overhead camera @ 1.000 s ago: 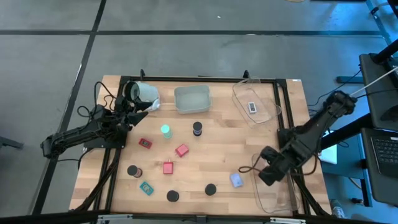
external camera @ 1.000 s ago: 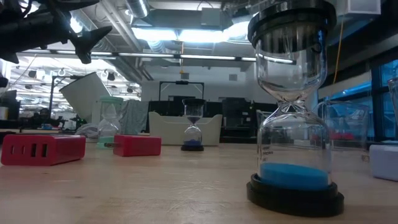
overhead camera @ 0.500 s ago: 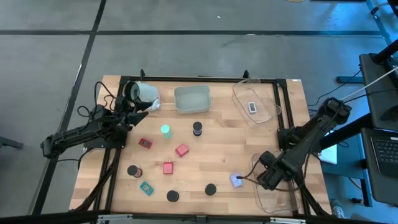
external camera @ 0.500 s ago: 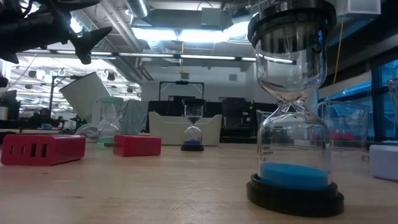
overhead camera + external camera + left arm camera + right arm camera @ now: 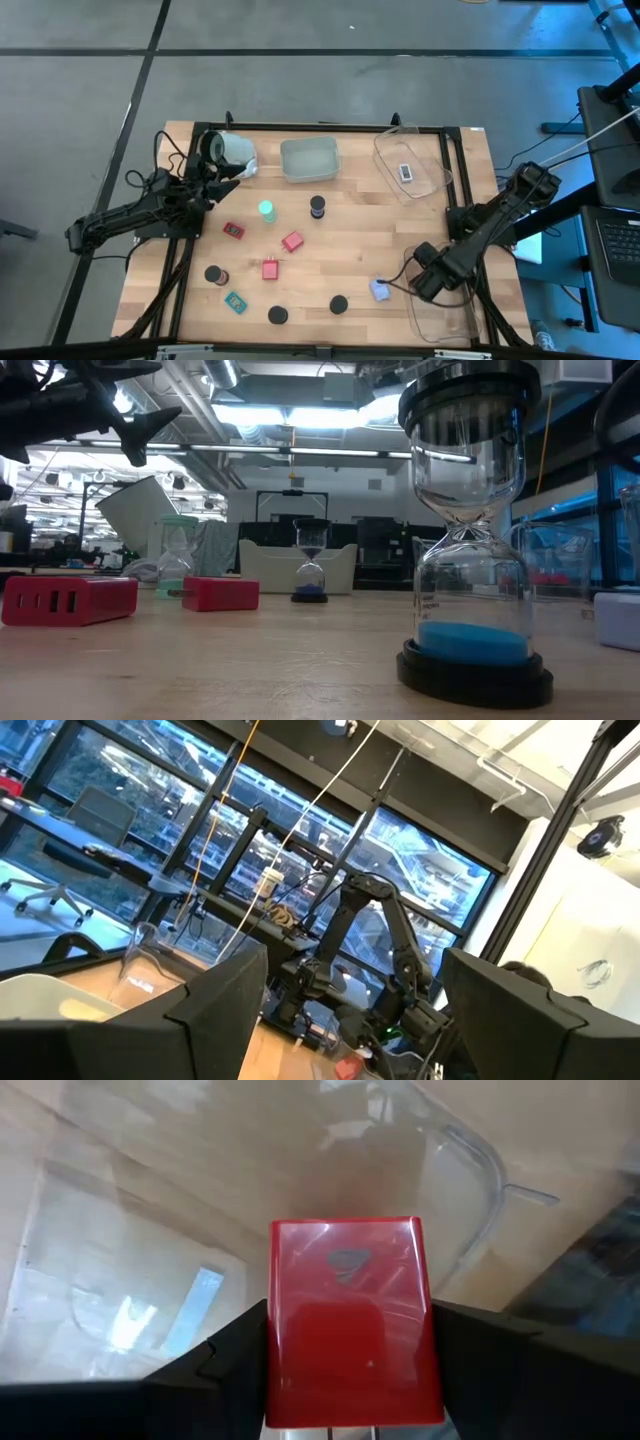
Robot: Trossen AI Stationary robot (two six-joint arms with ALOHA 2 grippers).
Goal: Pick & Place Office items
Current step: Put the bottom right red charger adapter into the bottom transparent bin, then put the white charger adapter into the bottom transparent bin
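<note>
Grey concrete floor surrounds a wooden table point(image 5: 330, 250) where small office items lie scattered. At the far edge, a white cup point(image 5: 232, 149) lies on its side next to a pale grey tray point(image 5: 309, 160), and a clear tray point(image 5: 412, 170) further right holds a small pale rectangle point(image 5: 405, 172).

The right gripper point(image 5: 428, 285) sits low at the near right corner, over a second clear tray point(image 5: 440, 312) at the table's edge. Its wrist view shows the fingers clamped on either side of a red block point(image 5: 348, 1320), held above the clear tray's bottom. Just beside that gripper, on the wood, lies a pale blue-white block point(image 5: 380, 290).

The left gripper point(image 5: 222, 172) hovers at the far left, close to the white cup, with its fingers spread and nothing between them.

Across the middle lie a green round piece point(image 5: 266, 210), a black-capped sand timer point(image 5: 317, 207), and three red blocks point(image 5: 292, 241). Nearer the front edge are a teal rectangle point(image 5: 236, 301) and three more black caps point(image 5: 339, 304).

From table height, the closest sand timer point(image 5: 470, 530) fills the foreground with blue sand in its lower bulb, while two red blocks lie to the left.
</note>
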